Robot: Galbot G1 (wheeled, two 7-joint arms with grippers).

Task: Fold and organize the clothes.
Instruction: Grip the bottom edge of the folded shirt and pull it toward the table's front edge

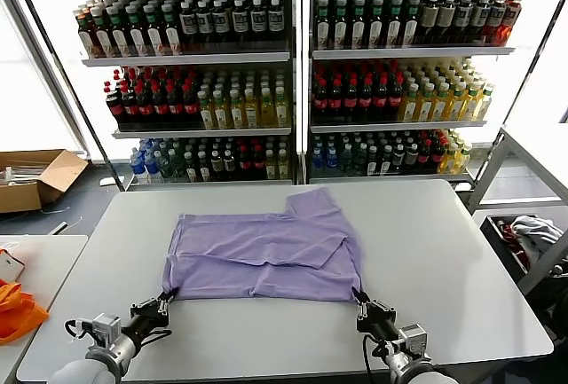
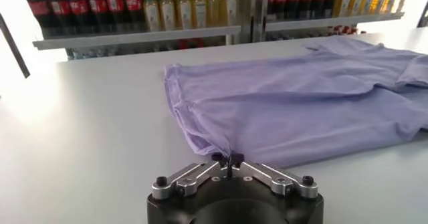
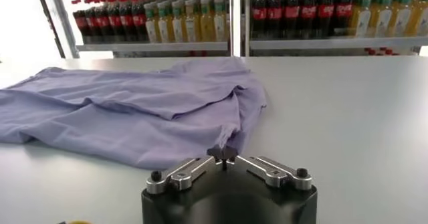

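A lavender T-shirt (image 1: 266, 251) lies partly folded in the middle of the grey table (image 1: 444, 251), plain side up, one sleeve pointing to the far side. My left gripper (image 1: 169, 296) is shut on the shirt's near left corner at the table's front. In the left wrist view the left gripper (image 2: 228, 158) pinches a thin fold of the shirt (image 2: 301, 105). My right gripper (image 1: 358, 298) is shut on the near right corner. The right wrist view shows the right gripper (image 3: 222, 153) pressed together on the shirt (image 3: 134, 112).
Shelves of bottles (image 1: 293, 74) stand behind the table. A side table (image 1: 40, 260) with an orange bag (image 1: 16, 309) is at the left. A cardboard box (image 1: 35, 176) lies on the floor beyond it. A bin with clothes (image 1: 532, 238) sits at the right.
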